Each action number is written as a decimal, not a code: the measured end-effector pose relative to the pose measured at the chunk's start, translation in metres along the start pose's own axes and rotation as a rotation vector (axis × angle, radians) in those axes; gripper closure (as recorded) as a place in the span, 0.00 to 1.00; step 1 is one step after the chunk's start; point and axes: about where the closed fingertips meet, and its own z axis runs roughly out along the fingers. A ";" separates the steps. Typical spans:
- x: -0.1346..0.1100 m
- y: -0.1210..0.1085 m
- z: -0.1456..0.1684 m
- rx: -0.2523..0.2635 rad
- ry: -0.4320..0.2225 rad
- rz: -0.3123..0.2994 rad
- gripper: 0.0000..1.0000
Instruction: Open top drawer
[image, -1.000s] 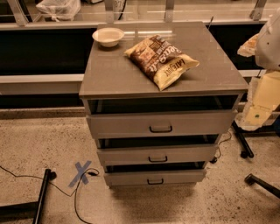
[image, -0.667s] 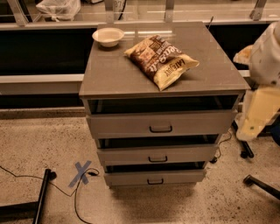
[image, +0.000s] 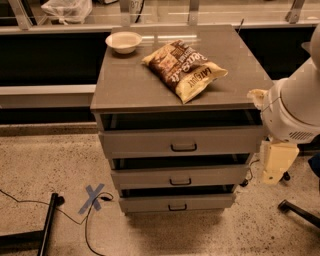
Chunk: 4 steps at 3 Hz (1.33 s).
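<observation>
Since a second ago our arm (image: 292, 107) has swung in from the 3 o'clock edge toward the bench's right corner, and the cream end effector (image: 276, 162) has dropped with it. Starting at the left, a blue tape cross (image: 94, 197) lies on the floor at 8 o'clock. A white bowl (image: 123, 41) sits at the bench (image: 130, 85) top's 11 o'clock corner, and a chip bag (image: 184, 69) lies near its middle. Below, the top drawer (image: 145, 142) fills the centre of the view with a dark gap above its front, so we judge it barely out, if at all. Its black handle (image: 183, 147) is at the centre of the panel. Two shorter drawers (image: 150, 177) sit beneath it. The end effector hangs just beside the drawer's right end, well apart from the handle, and it is wide open. To do this well, we should carry it toward 9 o'clock, level with the bar, square to the panel, close around the handle, then pull straight out.
</observation>
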 end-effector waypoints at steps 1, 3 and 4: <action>0.000 0.000 0.003 -0.005 0.000 -0.002 0.00; 0.018 0.009 0.062 -0.075 0.072 -0.006 0.00; 0.036 0.037 0.112 -0.064 0.044 -0.057 0.00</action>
